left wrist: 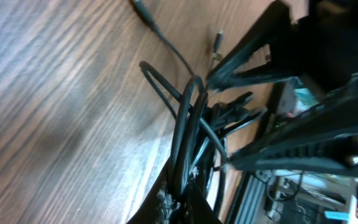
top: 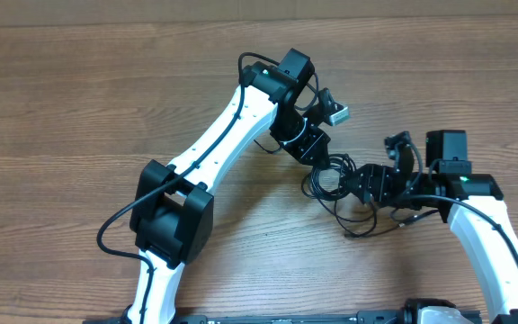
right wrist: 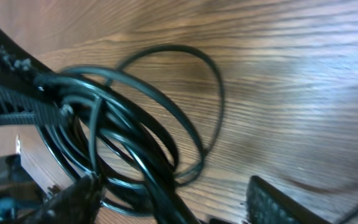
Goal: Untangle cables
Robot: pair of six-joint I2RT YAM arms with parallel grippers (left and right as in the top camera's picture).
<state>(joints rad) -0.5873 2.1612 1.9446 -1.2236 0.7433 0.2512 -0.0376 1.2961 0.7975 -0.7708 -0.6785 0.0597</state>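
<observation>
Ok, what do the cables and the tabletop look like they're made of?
The cables: black, smooth, slightly glossy jacket, likely rubber or plastic; they bend into loose loops and catch highlights. The tabletop: wood or wood-look laminate, matte brown; grain lines show, but which of the two cannot be told.

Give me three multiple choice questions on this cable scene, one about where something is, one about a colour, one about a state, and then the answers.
1. Seen from overhead, where are the cables?
A. at the picture's far left
B. between the left end effector and the right end effector
C. at the top edge

2. What colour are the cables?
A. black
B. white
C. red

3. What state is the left end effector in?
A. open, holding nothing
B. out of every view
C. shut on the cables

Answers:
1 B, the overhead view shows the tangle lying between the two tips.
2 A, every strand is black in all views.
3 C, the left wrist view shows strands pinched between its fingers.
</observation>
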